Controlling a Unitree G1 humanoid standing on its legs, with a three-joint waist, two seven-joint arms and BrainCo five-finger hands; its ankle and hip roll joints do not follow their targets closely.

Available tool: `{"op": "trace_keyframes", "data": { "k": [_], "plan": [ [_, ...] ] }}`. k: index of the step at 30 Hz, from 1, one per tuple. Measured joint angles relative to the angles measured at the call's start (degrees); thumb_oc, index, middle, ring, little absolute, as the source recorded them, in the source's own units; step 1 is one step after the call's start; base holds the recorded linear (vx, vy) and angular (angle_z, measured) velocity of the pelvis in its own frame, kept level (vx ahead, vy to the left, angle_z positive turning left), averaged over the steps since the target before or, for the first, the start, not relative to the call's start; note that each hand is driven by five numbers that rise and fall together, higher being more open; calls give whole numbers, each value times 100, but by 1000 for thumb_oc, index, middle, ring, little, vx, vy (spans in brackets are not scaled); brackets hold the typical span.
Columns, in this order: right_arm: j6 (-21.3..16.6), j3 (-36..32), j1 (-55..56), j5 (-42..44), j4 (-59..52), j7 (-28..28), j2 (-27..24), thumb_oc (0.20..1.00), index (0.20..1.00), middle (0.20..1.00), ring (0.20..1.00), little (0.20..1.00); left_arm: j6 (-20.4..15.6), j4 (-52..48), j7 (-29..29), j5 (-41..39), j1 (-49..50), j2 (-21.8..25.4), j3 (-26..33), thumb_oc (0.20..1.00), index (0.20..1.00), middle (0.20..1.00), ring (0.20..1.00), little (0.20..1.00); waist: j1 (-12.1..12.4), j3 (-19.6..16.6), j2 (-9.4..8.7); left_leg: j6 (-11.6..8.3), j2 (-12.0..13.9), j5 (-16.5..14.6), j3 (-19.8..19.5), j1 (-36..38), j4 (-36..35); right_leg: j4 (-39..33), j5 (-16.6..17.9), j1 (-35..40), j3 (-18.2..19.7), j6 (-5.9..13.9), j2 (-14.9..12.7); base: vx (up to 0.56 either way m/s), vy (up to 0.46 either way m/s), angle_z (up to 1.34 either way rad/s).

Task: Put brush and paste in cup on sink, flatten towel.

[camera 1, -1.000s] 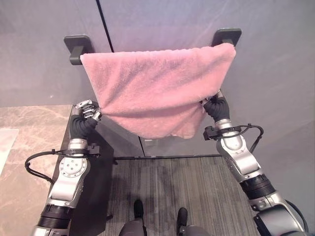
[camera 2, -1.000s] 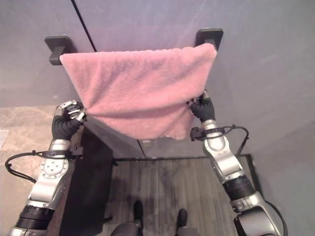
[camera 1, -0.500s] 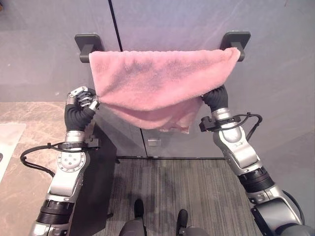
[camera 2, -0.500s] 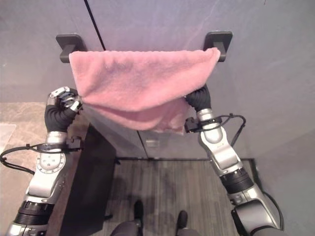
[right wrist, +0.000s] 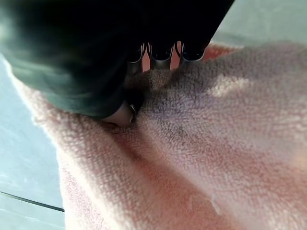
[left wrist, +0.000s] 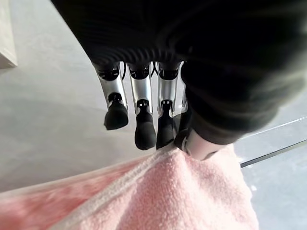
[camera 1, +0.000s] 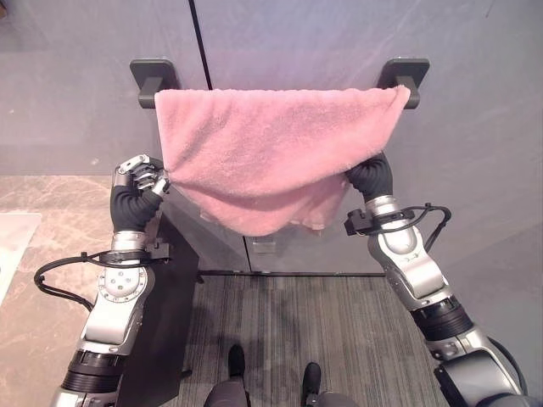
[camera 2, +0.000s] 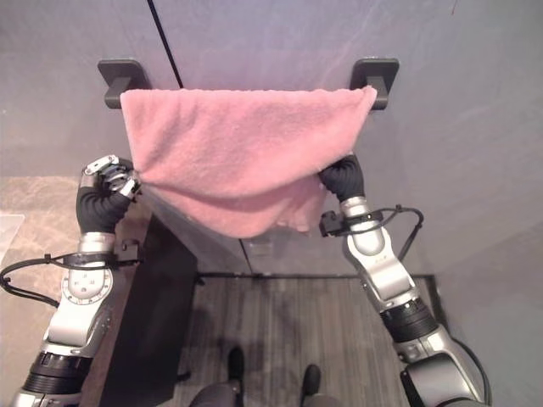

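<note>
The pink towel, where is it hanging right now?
The pink towel hangs over a dark wall rail straight ahead in the eye views, with the left hand pinching its lower left edge and the right hand at its lower right edge.

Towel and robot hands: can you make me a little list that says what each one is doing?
towel: pink, hung over a bar on the grey wall, sagging in the middle
bar brackets: dark, one at each end of the towel's top edge
left hand: pinching the towel's left edge
right hand: at the towel's right side, fingers buried in the cloth
counter: marbled stone, at the robot's left
</note>
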Motion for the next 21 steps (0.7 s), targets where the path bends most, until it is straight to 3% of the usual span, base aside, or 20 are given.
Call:
{"op": "trace_keyframes", "data": {
  "k": [20, 21],
  "plan": [
    [17, 42, 283, -4, 437, 32, 228, 200, 200, 200, 200, 200, 105, 578, -13, 8, 145, -150, -111, 200, 200, 200, 200, 200, -31, -94, 49, 0, 0, 0, -1, 3, 0, 0, -1, 4, -2, 0, 0, 0, 0, 0],
    [17, 44, 290, -4, 440, 34, 231, 344, 344, 344, 344, 344, 105, 584, -13, 12, 147, -151, -111, 203, 203, 203, 203, 203, -31, -100, 54, 0, 0, 0, 0, 4, 0, 0, -1, 4, -2, 0, -1, 0, 0, 0]
  ]
}}
